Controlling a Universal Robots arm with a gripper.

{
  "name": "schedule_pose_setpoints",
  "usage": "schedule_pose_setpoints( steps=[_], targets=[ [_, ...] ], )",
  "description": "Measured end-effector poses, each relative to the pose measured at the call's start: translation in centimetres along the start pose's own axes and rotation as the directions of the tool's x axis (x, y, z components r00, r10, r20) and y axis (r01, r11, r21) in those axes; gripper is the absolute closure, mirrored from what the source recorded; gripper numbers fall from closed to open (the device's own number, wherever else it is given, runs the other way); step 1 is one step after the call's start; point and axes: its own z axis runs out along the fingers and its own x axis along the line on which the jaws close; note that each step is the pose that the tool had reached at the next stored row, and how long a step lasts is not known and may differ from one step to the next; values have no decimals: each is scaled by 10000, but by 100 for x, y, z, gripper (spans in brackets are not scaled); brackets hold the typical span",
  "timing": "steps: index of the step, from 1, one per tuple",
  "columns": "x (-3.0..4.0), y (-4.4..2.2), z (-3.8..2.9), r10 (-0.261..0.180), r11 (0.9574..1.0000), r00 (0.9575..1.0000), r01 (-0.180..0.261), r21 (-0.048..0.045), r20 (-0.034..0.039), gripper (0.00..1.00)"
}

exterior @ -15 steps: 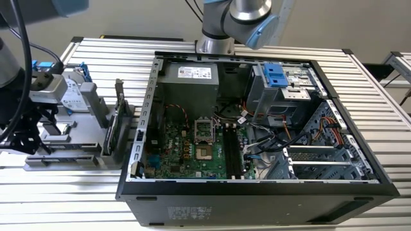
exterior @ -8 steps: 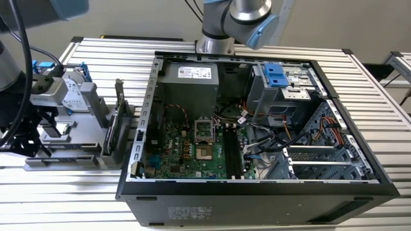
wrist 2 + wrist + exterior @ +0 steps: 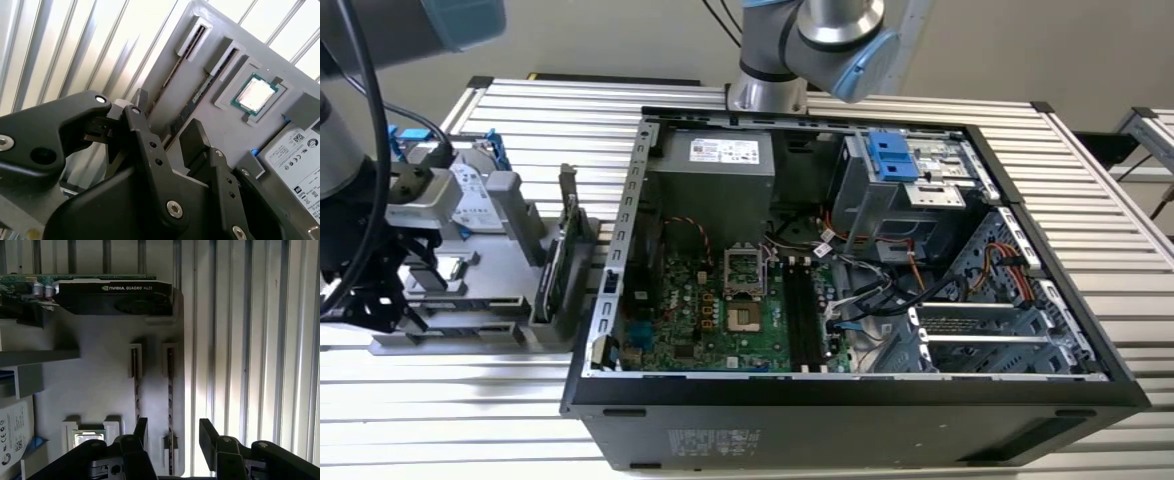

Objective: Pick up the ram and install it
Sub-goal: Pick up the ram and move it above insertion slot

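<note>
Open gripper poised astride the ram in the grey holder, clasping nothing; stick's near end hidden behind fingers, contact impossible to judge.

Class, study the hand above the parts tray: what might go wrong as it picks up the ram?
1. The open hand straddles the ram, yet one finger looks in line with the neighbouring stick; descending may strike it.
2. The ram stands on edge in a narrow tray slot; an off-centre grip could tilt or jam it.
</note>
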Motion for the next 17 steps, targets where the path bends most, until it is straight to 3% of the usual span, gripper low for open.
schedule_pose_setpoints(
  steps=[9, 17],
  targets=[
    [-13, 6, 66, -80, 10000, 10000, 80, 20, 2, 0],
    [-14, 8, 80, -134, 9999, 9999, 134, 22, 2, 0]
  ],
)
